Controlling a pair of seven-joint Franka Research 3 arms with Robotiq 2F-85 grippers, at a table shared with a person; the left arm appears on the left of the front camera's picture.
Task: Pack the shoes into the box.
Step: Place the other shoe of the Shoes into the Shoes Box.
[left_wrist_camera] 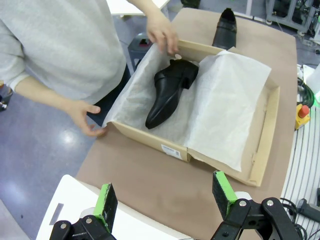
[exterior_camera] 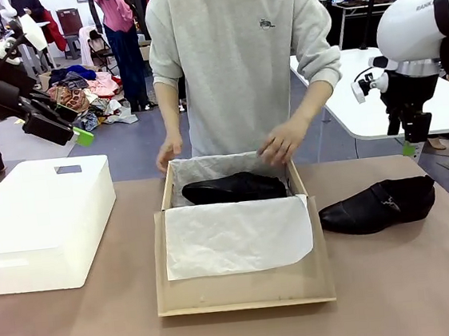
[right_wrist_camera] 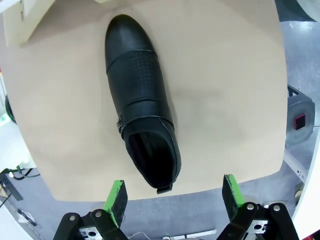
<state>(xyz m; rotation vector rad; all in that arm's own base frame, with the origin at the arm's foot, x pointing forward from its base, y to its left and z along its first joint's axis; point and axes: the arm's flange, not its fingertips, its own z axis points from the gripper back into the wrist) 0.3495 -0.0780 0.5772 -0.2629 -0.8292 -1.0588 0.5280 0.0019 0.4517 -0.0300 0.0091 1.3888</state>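
A: Where is the left tool (left_wrist_camera: 165, 192) hanging?
B: Over the white bin (exterior_camera: 41, 223), gaping open, well apart from the box (exterior_camera: 245, 290).
A: What is lying inside?
B: One shoe (exterior_camera: 235, 188), on white paper (exterior_camera: 236, 239), with a person's hands (exterior_camera: 282, 142) at the far rim. The other shoe (exterior_camera: 381, 204) is lying on the surface (exterior_camera: 81, 327) right of the box, beneath the right tool (right_wrist_camera: 173, 187), gaping too.

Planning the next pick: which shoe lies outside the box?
The shoe on the table right of the box, near the right claw; the other shoe lies inside it.
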